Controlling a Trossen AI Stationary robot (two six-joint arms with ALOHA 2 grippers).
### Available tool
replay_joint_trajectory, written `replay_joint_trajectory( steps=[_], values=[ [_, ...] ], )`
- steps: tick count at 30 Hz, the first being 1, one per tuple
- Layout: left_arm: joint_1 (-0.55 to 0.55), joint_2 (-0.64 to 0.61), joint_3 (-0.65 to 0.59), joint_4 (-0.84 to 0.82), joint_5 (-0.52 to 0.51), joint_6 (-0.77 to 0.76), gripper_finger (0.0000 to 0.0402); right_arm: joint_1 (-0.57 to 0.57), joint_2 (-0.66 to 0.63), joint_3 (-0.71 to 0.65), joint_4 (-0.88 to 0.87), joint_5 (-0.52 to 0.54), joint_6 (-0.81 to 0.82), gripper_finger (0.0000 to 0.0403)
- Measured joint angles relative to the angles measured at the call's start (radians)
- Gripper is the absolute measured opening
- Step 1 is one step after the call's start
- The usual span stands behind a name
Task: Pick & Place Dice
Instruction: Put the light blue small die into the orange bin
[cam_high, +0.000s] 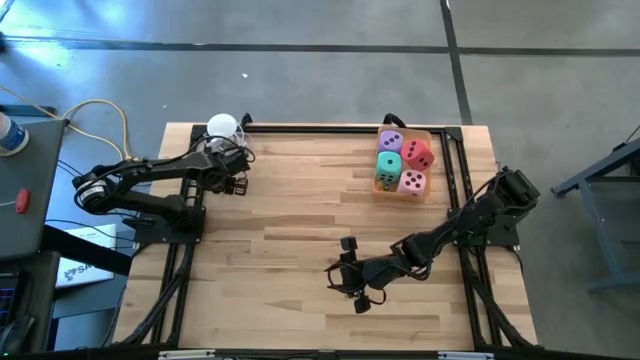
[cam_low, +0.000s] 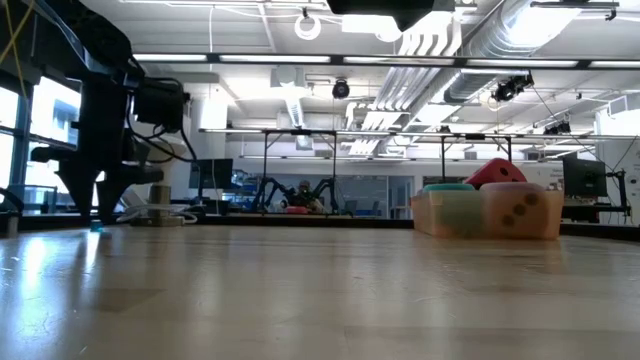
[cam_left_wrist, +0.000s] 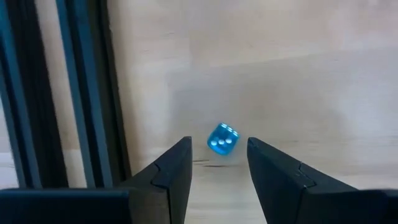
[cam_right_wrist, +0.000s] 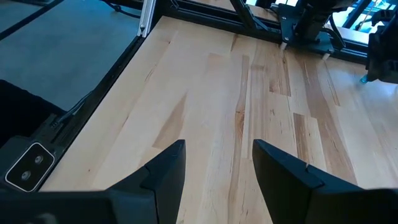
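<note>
Left wrist view puts my left claw (cam_left_wrist: 219, 143) at the far left of the pale wooden plank table (cam_high: 300, 210), its two dark fingers spread with clear board between them. Just past the tips, centred on the gap and touching neither finger, lies a small translucent blue cube with white pips (cam_left_wrist: 224, 139). It looks hard and glossy with rounded corners and rests slightly turned on the wood. With a cube there is no long axis to line up; I judge that a straight push forward and a squeeze would take it.

Farther out, at the far right, a shallow translucent orange plastic tray (cam_high: 431, 165) holds four soft, matt-looking pipped cubes: purple die (cam_high: 391, 142), red die (cam_high: 418, 153), mint green die (cam_high: 388, 165) and pink die (cam_high: 412, 181), packed against one another.

My right claw (cam_high: 350, 270) waits near the table's middle at the near side, fingers apart and empty, well apart from both tray and blue cube; the left arm is plainly nearer the cube.
</note>
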Motion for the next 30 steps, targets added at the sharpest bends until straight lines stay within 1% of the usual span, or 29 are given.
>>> replay_joint_trajectory(
  steps=[6, 12, 17, 22, 26, 30],
  values=[
    [0.0, 0.0, -0.002, 0.001, -0.005, 0.0, 0.0147, 0.0, 0.0, 0.0, 0.0, 0.0, 0.0, 0.0178],
    [0.0, 0.0, -0.046, 0.064, -0.016, 0.001, 0.0147, 0.0, 0.0, 0.0, 0.0, 0.0, 0.0, 0.0178],
    [0.0, 0.0, -0.051, 0.066, -0.019, 0.011, 0.0147, 0.0, 0.0, 0.0, 0.0, 0.0, 0.0, 0.0178],
    [0.0, 0.0, -0.051, 0.077, -0.051, 0.011, 0.0146, 0.0, 0.0, 0.0, 0.0, 0.0, 0.0, 0.0178],
    [0.0, 0.0, -0.051, 0.088, -0.051, 0.011, 0.0138, 0.0, 0.0, 0.0, 0.0, 0.0, 0.0, 0.0178],
    [0.0, 0.0, -0.052, 0.087, -0.05, 0.011, 0.0118, 0.0, 0.0, 0.0, 0.0, 0.0, 0.0, 0.0178]
  ],
)
